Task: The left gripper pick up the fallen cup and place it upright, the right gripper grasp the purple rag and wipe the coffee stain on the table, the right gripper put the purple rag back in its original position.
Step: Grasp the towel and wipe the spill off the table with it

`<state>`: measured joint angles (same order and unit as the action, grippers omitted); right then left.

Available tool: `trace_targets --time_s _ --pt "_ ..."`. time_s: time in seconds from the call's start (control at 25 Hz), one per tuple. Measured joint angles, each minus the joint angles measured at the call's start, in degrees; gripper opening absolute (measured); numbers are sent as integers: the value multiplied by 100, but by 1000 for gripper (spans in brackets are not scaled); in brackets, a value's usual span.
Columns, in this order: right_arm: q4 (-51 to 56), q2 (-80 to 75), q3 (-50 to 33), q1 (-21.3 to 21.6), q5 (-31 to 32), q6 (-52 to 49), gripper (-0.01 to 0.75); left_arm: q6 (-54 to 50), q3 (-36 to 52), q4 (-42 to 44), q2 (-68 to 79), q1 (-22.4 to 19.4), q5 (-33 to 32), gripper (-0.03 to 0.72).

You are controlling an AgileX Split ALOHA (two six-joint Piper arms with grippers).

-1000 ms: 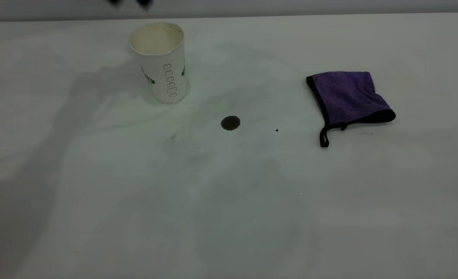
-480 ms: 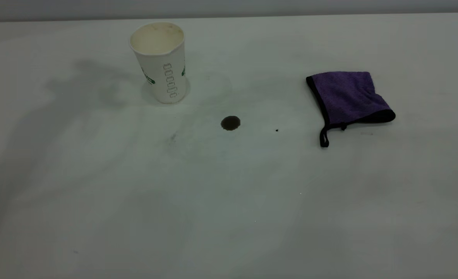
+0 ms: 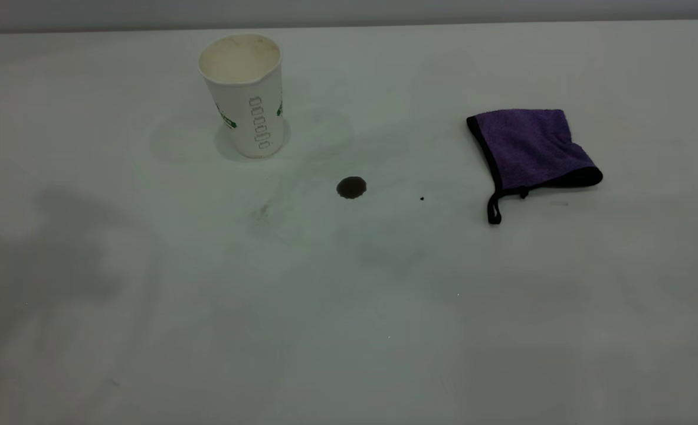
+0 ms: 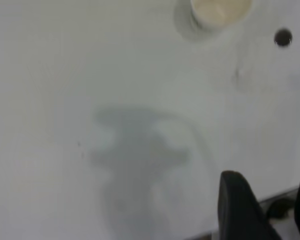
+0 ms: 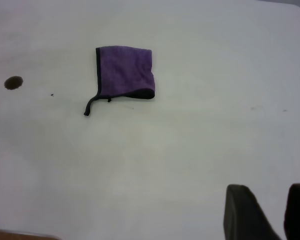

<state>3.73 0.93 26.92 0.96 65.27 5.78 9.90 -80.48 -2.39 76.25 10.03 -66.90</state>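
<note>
The cup (image 3: 241, 94) stands upright at the back left of the table (image 3: 349, 330), mouth up; it also shows in the left wrist view (image 4: 221, 10). The coffee stain (image 3: 351, 187) lies in front and to the right of the cup. The purple rag (image 3: 531, 147) lies flat at the right, its loop strap pointing to the front. Neither gripper shows in the exterior view. My left gripper (image 4: 270, 202) is open and empty, high above the table and well away from the cup. My right gripper (image 5: 270, 212) is open and empty, far from the rag (image 5: 125, 72).
A tiny black speck (image 3: 422, 198) lies between the stain and the rag. A broad arm shadow falls on the table's front left. The table's far edge runs just behind the cup.
The left gripper's tips, seen above the cup a second ago, have left the exterior view. Its shadow has slid from beside the cup to the front left. Cup, stain and rag have not moved.
</note>
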Motion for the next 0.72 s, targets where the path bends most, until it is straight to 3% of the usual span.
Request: trace_targets --time_s 0.44,0.72 --pt "0 0 0 0 0 0 238 -467 3221 -23 -2865 -12 0 288" --pt "5 0 0 0 0 0 238 -582 4405 -28 -5009 -638 24 288"
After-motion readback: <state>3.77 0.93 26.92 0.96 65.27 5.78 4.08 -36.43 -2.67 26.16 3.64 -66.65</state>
